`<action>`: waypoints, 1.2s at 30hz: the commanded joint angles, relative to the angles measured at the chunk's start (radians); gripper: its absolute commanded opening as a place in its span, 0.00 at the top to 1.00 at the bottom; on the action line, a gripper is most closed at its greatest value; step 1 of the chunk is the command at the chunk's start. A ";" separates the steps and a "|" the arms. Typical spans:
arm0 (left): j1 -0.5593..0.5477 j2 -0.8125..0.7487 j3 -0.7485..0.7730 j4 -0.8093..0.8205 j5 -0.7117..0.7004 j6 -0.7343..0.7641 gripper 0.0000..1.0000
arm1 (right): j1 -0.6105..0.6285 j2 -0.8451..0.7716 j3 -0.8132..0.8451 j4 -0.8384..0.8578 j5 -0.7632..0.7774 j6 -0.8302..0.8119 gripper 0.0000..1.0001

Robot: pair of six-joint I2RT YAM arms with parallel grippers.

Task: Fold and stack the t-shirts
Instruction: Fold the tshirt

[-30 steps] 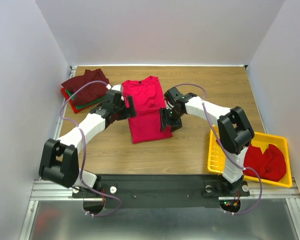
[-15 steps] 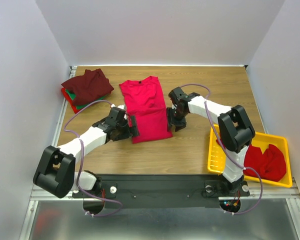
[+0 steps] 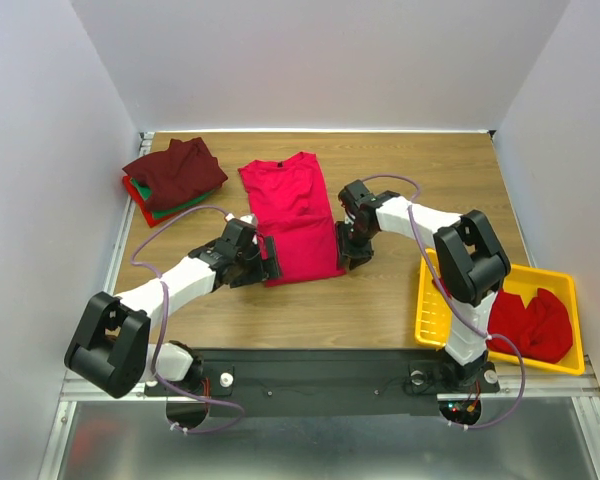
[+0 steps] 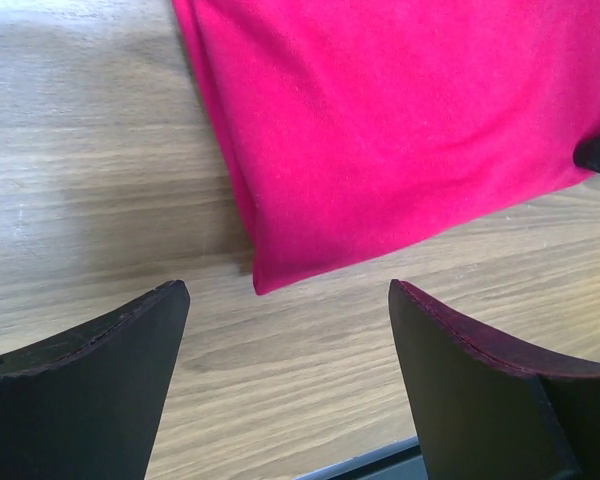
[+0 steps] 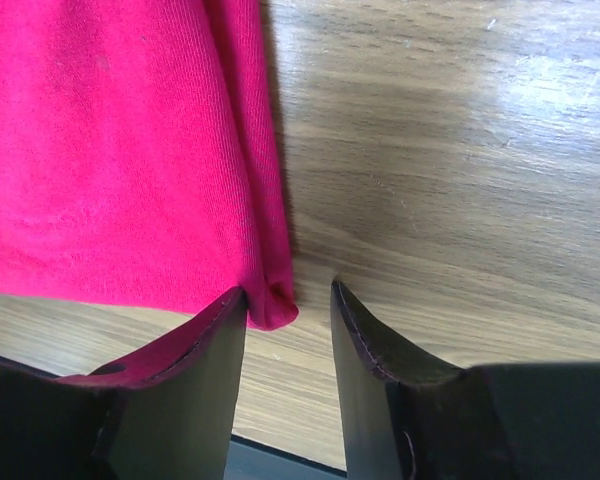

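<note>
- You see the crimson t-shirt (image 5: 110, 150) as matt, finely ribbed knit cloth.
- Your table (image 4: 80, 180) is smooth wood grain with a soft sheen.
- The yellow tray (image 3: 427, 310) looks like glossy plastic.

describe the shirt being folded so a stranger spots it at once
Look at the middle of the wooden table, between the left hand and right hand. The shirt there lies flat and alone, bright crimson, unlike the maroon-topped pile at the far left corner and the crumpled red shirt in the yellow tray.
</note>
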 commanded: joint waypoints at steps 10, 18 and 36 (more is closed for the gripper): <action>-0.016 -0.007 -0.009 -0.044 -0.058 -0.037 0.13 | 0.036 0.015 -0.027 0.013 -0.066 0.006 0.64; -0.034 0.027 -0.004 -0.035 -0.048 -0.031 0.15 | 0.044 0.038 -0.035 0.013 -0.061 0.003 0.69; -0.052 0.143 0.005 -0.002 -0.092 -0.031 0.40 | 0.046 0.027 -0.047 0.013 -0.056 0.004 0.73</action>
